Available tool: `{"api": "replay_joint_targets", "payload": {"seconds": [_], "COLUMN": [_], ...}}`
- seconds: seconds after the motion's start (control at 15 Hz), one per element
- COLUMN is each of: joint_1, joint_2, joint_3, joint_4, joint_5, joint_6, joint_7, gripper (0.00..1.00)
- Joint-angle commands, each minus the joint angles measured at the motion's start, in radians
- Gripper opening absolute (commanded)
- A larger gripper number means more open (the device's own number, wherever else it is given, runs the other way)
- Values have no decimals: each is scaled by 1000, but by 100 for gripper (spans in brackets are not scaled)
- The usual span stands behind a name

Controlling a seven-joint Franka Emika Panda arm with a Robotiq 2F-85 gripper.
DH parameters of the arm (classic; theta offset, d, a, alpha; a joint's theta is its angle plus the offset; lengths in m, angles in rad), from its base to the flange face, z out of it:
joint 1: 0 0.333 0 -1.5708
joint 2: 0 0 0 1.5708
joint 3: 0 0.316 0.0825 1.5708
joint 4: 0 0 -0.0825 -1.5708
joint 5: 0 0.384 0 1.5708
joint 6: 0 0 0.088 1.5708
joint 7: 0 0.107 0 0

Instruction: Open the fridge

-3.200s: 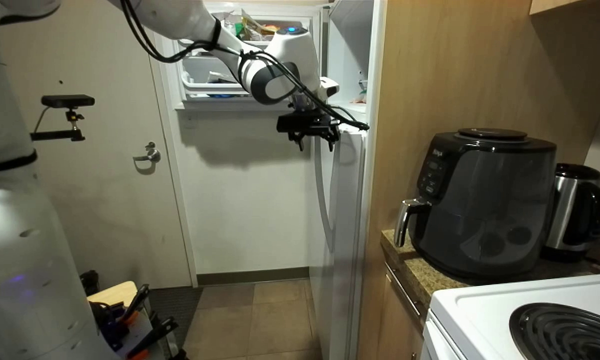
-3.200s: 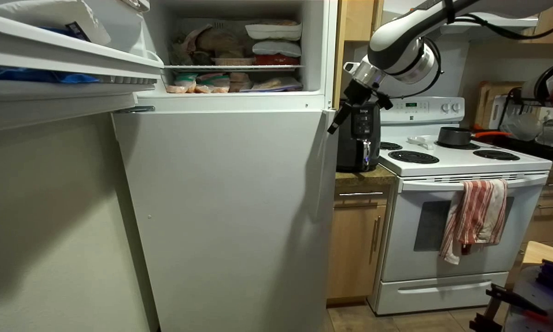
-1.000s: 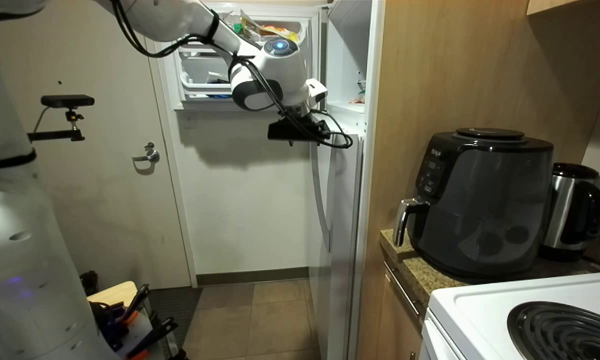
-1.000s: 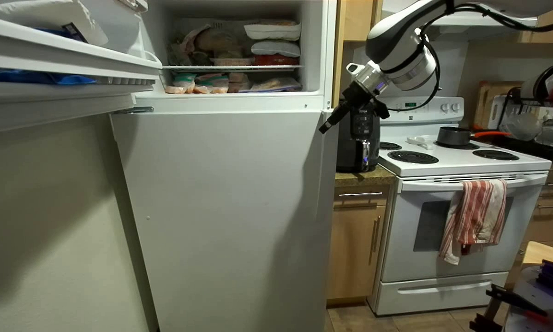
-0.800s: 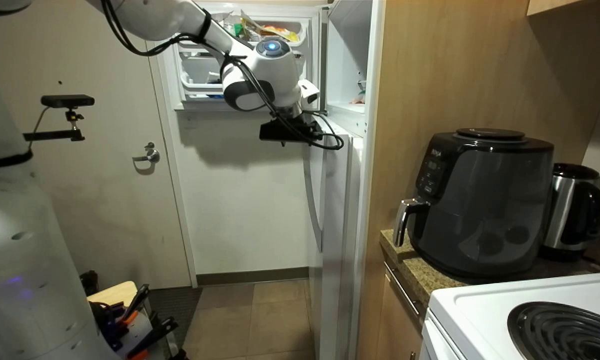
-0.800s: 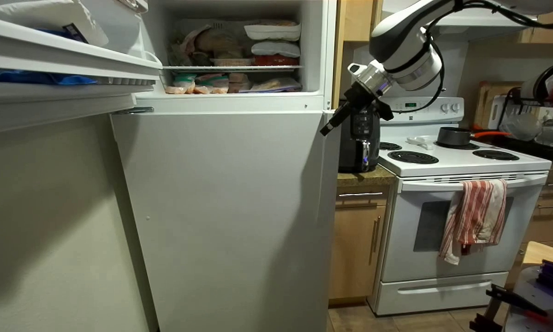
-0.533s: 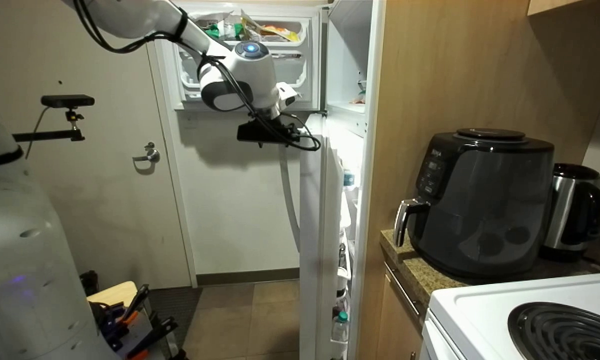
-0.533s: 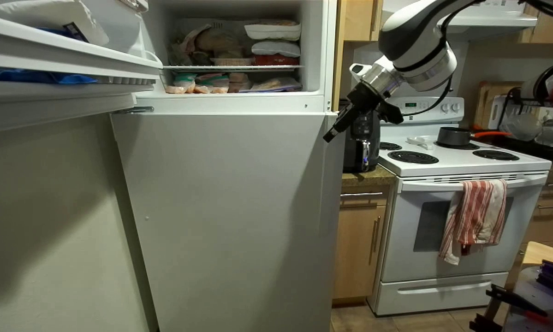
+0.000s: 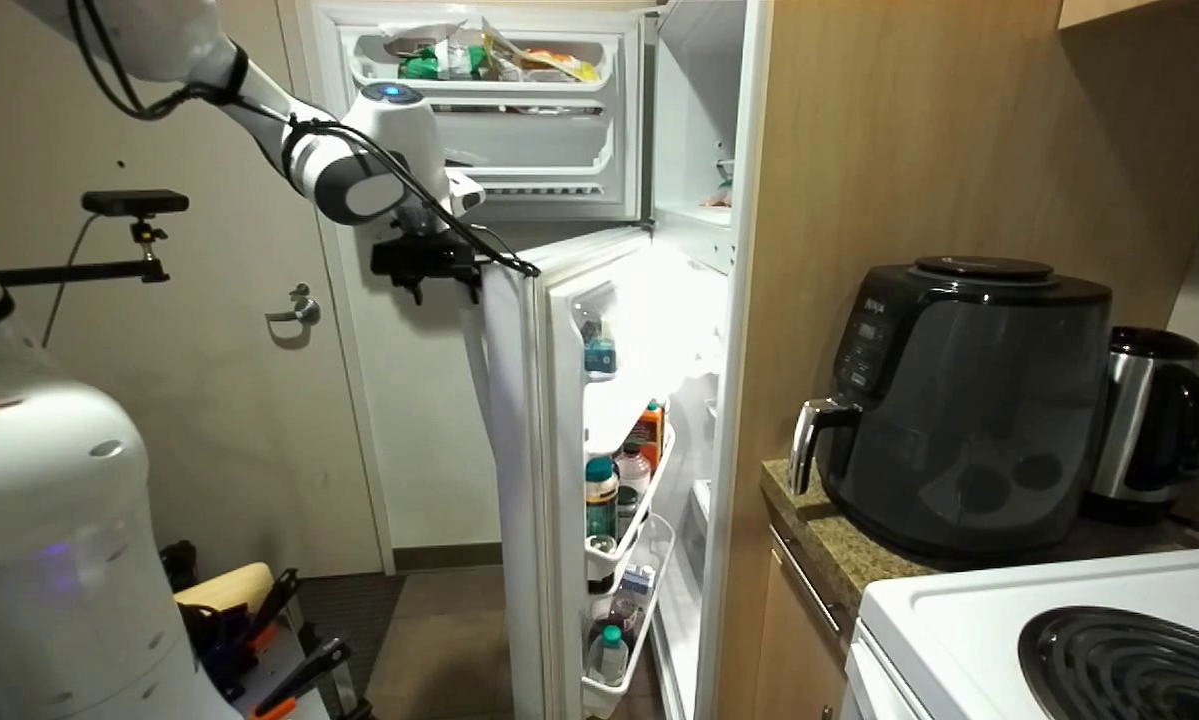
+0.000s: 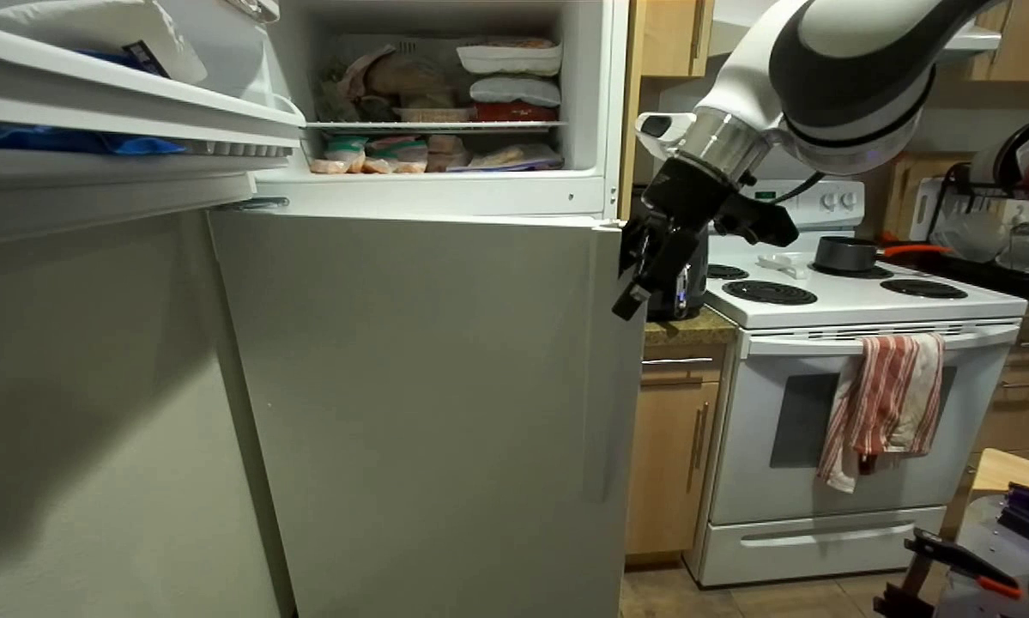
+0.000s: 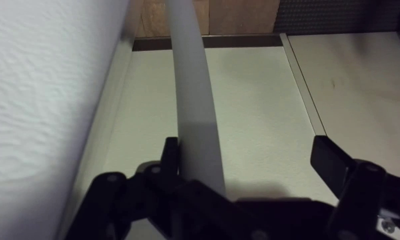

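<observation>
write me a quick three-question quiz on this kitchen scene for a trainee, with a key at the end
1. Multiple choice: in the wrist view, how does the black two-jawed tool stand?
A) shut, with nothing between its jaws
B) open, with the long white bar handle between its jaws
C) open, with a bottle between its jaws

2. True or false: the small white upper freezer door and the large white lower fridge door both stand open.

3. Short answer: what hangs on the front of the white four-burner stove?

Key: 1 B; 2 true; 3 a red-and-white striped cloth towel.
</observation>
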Motion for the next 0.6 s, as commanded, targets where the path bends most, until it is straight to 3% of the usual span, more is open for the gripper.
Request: {"api": "replay_joint_targets", "payload": {"seconds": [0.0,0.27,0.53], "joint_1": [26,58,120], "joint_2": [-124,-233,-349], "joint_3": [-19,-26,-32], "joint_4": [-76,-84,-79], "joint_5": [-197,-344,-393], "joint_6": [-137,-325,-510], "joint_7": [142,257,328], "gripper": [100,100,100]}}
